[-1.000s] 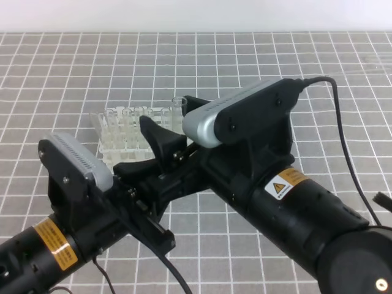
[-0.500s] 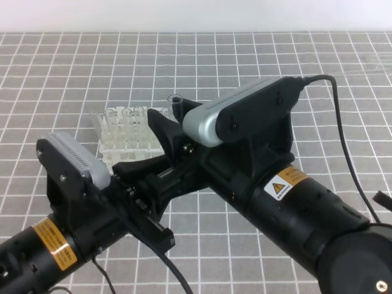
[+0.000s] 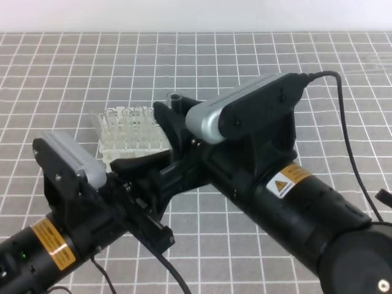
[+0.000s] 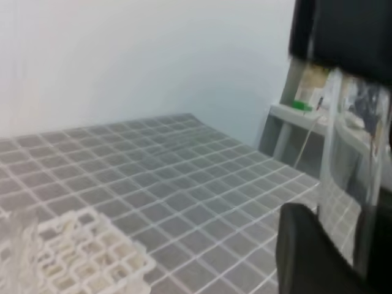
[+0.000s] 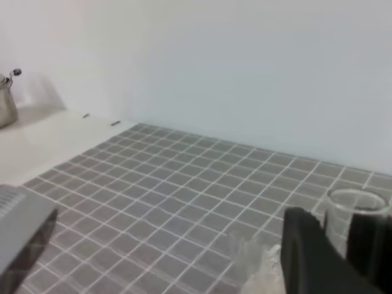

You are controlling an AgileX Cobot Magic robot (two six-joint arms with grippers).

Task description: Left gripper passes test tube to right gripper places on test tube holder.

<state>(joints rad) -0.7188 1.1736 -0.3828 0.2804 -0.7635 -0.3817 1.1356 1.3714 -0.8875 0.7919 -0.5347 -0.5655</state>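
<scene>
Handover point, above the table. Test tube [image 3: 176,100] upright between the right gripper [image 5: 352,245] jaws, which clamp it. Left gripper [image 3: 144,164] jaws: cannot tell. Test tube holder [image 3: 131,131] lies just beyond, nearer the left arm.

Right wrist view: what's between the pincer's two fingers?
The clear tube, standing upright, its open rim above the fingers. Behind it lie the grid mat and part of the test tube holder. Whether the fingers press on it can't be told.
</scene>
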